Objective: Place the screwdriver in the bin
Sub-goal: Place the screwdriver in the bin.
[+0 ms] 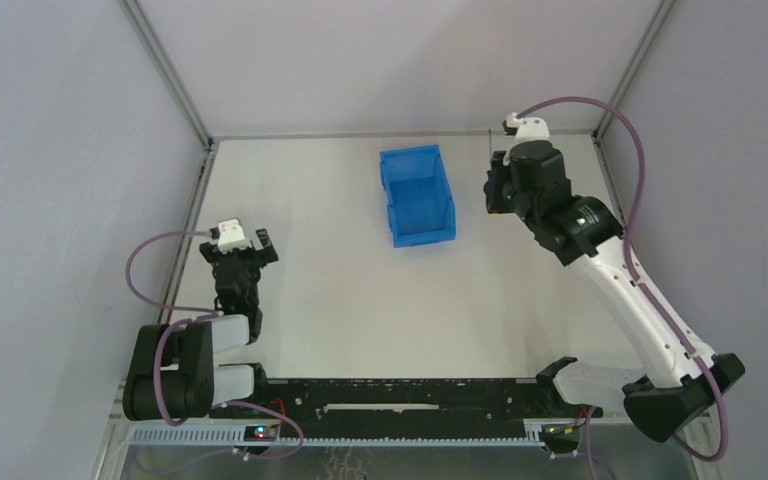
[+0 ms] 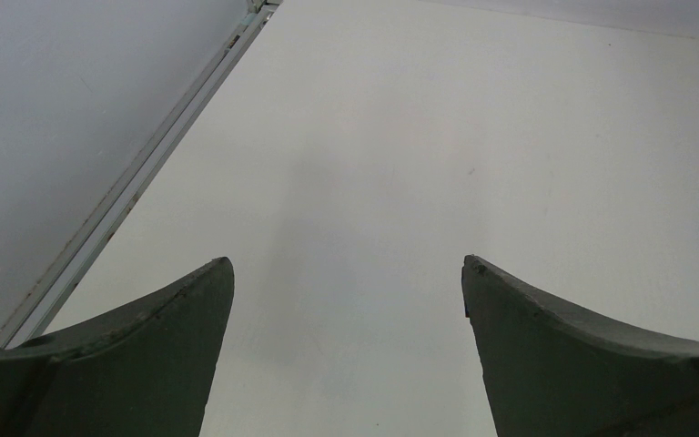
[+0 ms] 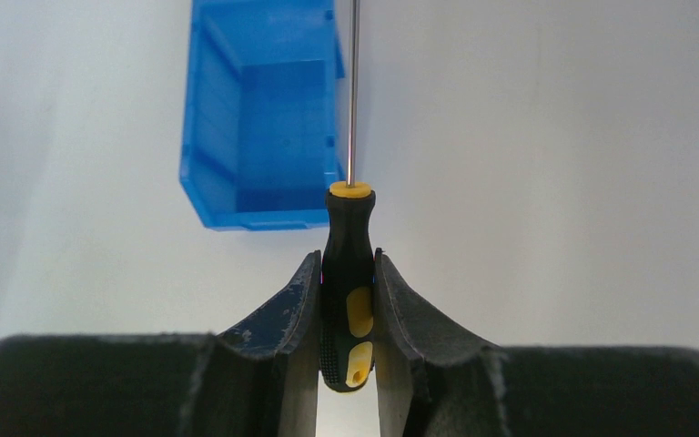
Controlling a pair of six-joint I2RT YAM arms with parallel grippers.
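Note:
My right gripper (image 3: pixel 347 262) is shut on the screwdriver (image 3: pixel 347 273), black handle with yellow patches, its thin shaft pointing forward past the blue bin's right wall. In the top view the right gripper (image 1: pixel 495 190) hangs in the air just right of the bin (image 1: pixel 416 196), which stands at the table's middle back. The bin (image 3: pixel 259 127) looks empty inside in the right wrist view. My left gripper (image 1: pixel 241 250) is open and empty at the left side; its fingers (image 2: pixel 155 346) frame bare table.
A metal frame rail (image 1: pixel 200 180) runs along the table's left edge, also seen in the left wrist view (image 2: pixel 146 173). Grey walls enclose the back and sides. A black rail with cables (image 1: pixel 400 395) lies along the near edge.

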